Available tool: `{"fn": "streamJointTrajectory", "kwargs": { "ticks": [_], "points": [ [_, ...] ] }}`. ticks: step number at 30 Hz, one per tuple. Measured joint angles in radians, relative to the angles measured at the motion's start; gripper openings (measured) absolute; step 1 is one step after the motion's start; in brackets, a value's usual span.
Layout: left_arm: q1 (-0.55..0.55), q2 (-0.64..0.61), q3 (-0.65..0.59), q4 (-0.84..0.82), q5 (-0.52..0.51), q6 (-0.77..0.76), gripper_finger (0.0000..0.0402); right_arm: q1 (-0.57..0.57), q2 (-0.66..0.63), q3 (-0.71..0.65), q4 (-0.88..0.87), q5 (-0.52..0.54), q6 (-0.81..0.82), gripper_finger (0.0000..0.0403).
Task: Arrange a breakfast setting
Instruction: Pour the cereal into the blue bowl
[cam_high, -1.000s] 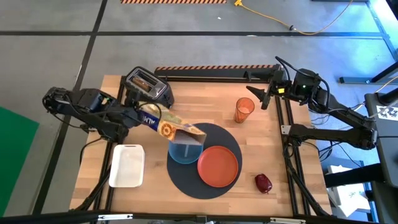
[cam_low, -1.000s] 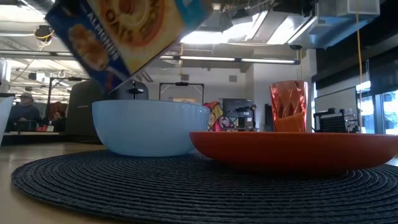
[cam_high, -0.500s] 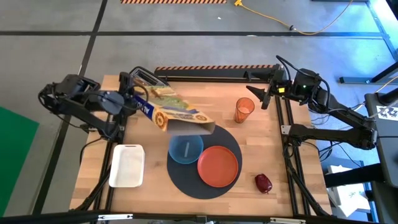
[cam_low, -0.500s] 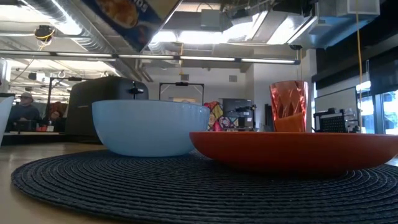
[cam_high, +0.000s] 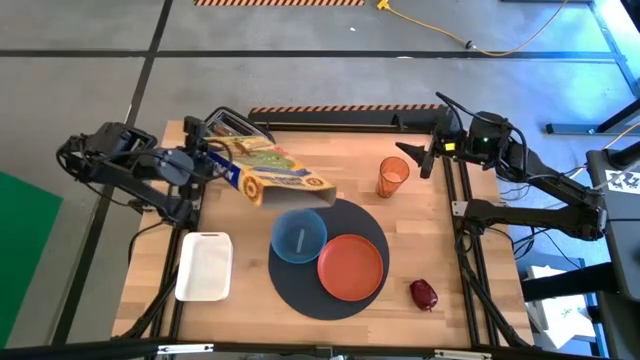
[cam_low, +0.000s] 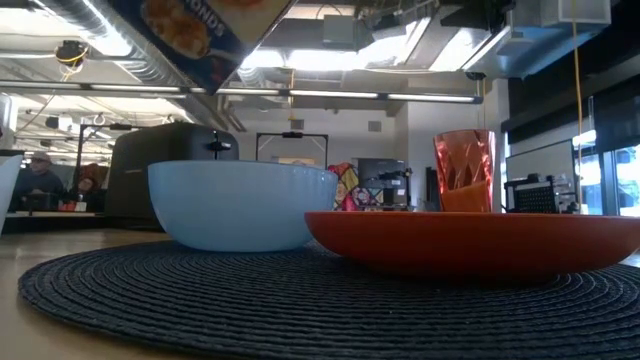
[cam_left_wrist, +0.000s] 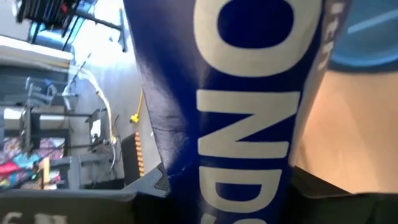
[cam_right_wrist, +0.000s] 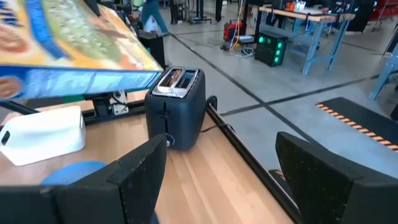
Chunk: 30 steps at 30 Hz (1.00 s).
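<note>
My left tool (cam_high: 213, 166) was clamped on the blue and yellow cardboard cereal box (cam_high: 272, 175), which hung tilted above the wooden bench (cam_high: 360, 140), its far end over the far edge of the large round dark-grey woven mat (cam_high: 300, 295). On that mat the pale blue bowl (cam_high: 299, 239) and the flat orange plate (cam_high: 351, 266) sat touching side by side; in the low view the bowl (cam_low: 241, 204) stood left of the plate (cam_low: 480, 240). The translucent orange cup (cam_high: 392, 176) stood upright off the mat, toward the right arm. The small dark-red fruit (cam_high: 423, 294) lay on the bench just beside the mat's right edge. A black toaster (cam_right_wrist: 178, 106) held brown toast slices (cam_right_wrist: 175, 77) in its slots behind the box. A white rectangular tray (cam_high: 204, 266) lay left of the mat. My right tool (cam_high: 415, 157) waited near the bench's far right corner, fingers spread apart.
</note>
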Motion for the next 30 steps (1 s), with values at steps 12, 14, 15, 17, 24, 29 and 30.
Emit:
{"fn": "streamJointTrajectory", "kwargs": {
  "ticks": [12, 14, 15, 17, 24, 29, 30],
  "points": [
    [0.111, -0.106, -0.182, 0.002, -0.117, 0.147, 0.0129, 0.000, 0.000, 0.000, 0.008, 0.000, 0.018, 0.0289],
    [0.125, -0.110, -0.214, 0.002, -0.119, 0.157, 0.0129, 0.000, 0.000, 0.000, 0.005, 0.000, 0.019, 0.0289],
    [0.129, -0.116, -0.232, 0.004, -0.118, 0.163, 0.0129, 0.000, 0.000, 0.000, 0.003, 0.000, 0.019, 0.0289],
    [0.132, -0.125, -0.266, 0.002, -0.118, 0.174, 0.0129, 0.000, 0.000, 0.000, 0.003, 0.000, 0.019, 0.0289],
    [0.129, -0.121, -0.329, 0.002, -0.171, 0.232, 0.0129, 0.000, 0.000, 0.000, 0.003, 0.009, 0.019, 0.0289],
    [0.130, -0.092, -0.330, 0.003, -0.206, 0.310, 0.0129, 0.000, 0.000, 0.000, 0.002, 0.010, 0.021, 0.0289],
    [0.130, -0.089, -0.330, 0.004, -0.206, 0.323, 0.0129, 0.000, 0.000, 0.000, 0.002, 0.010, 0.023, 0.0289]
  ]
}}
